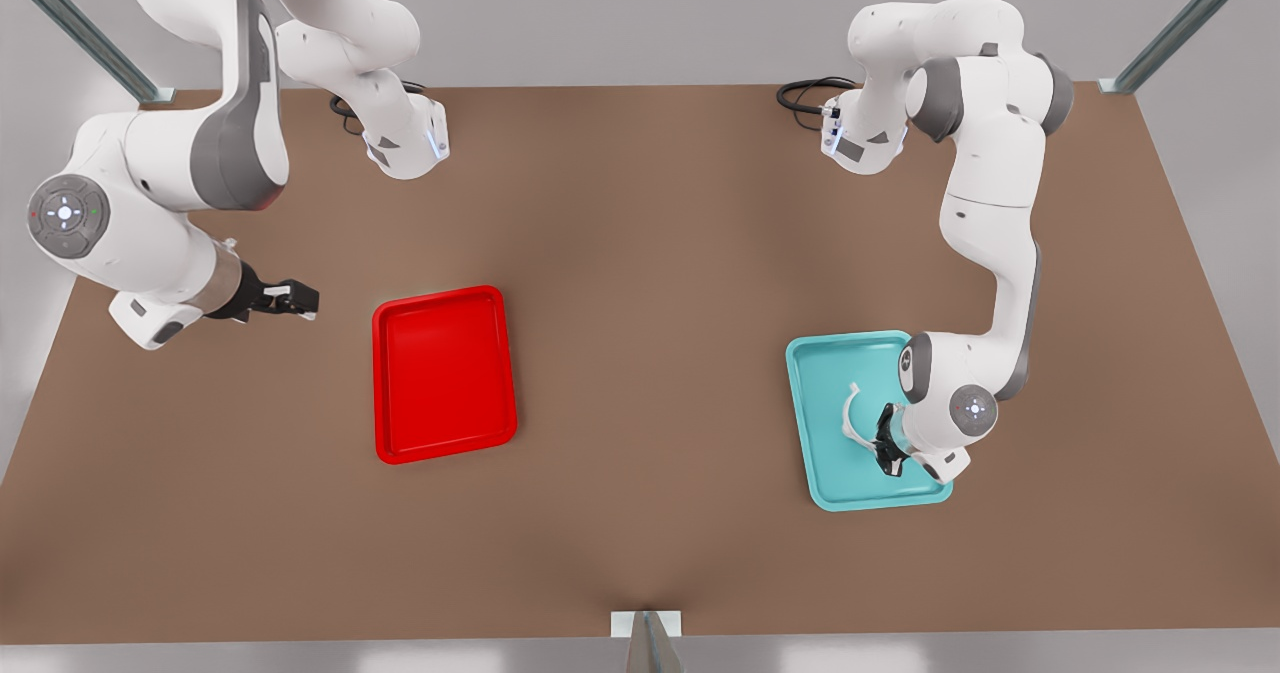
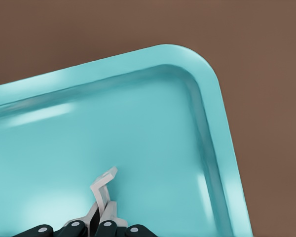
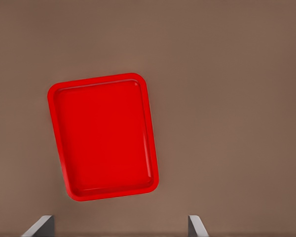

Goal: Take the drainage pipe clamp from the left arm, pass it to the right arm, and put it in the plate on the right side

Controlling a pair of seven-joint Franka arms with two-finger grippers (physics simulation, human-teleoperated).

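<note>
Clamp (image 1: 852, 415) pinched in L tool (image 1: 886, 445).

teal tray (image 1: 830, 423), brown table (image 1: 650, 253)

bright, even light | soft shadows | glare streaks on teal tray (image 2: 214, 123)

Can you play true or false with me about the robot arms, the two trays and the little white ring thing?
1. The left gripper is over the teal tray. True.
2. The drainage pipe clamp lies in the plate. False: it is at the teal tray, between the left gripper's fingers.
3. The right gripper is open. True: it waits beside the red plate, holding nothing.
4. The two trays touch each other. False: bare table lies between them.
</note>
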